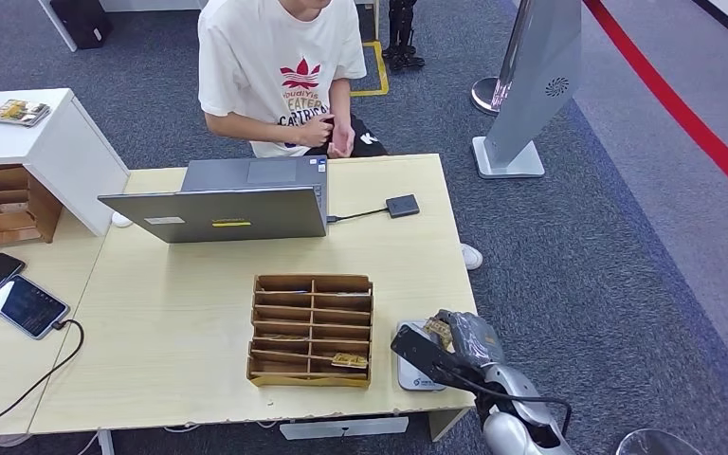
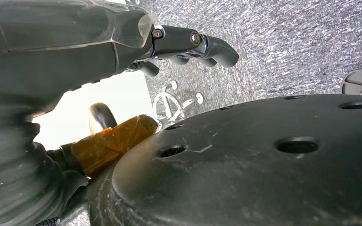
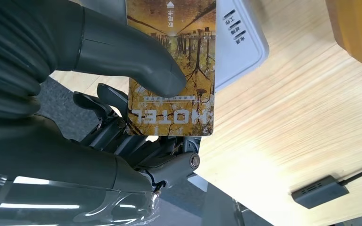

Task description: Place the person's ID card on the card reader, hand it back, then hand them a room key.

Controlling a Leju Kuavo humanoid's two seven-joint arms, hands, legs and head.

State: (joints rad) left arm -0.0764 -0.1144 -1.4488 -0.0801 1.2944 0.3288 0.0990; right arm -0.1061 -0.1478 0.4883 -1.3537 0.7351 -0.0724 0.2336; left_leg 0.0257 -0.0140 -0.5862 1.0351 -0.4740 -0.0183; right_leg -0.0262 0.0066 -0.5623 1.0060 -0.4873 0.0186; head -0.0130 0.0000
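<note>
My right hand hangs over the table's front right corner and pinches a yellow-brown hotel key card between thumb and fingers. Close up, the key card reads "HOTEL" and the thumb presses on its face. Just beneath it lies the white card reader, whose corner rests on the wood. The person in a white T-shirt sits behind the table with both hands together at the chest. My left hand hangs beside my body over the grey carpet, holding nothing, with its fingers loosely bent.
A wooden box of compartments with more key cards sits left of the reader. An open laptop and a small black device on a cable lie further back. Two phones and a white cabinet are at the left.
</note>
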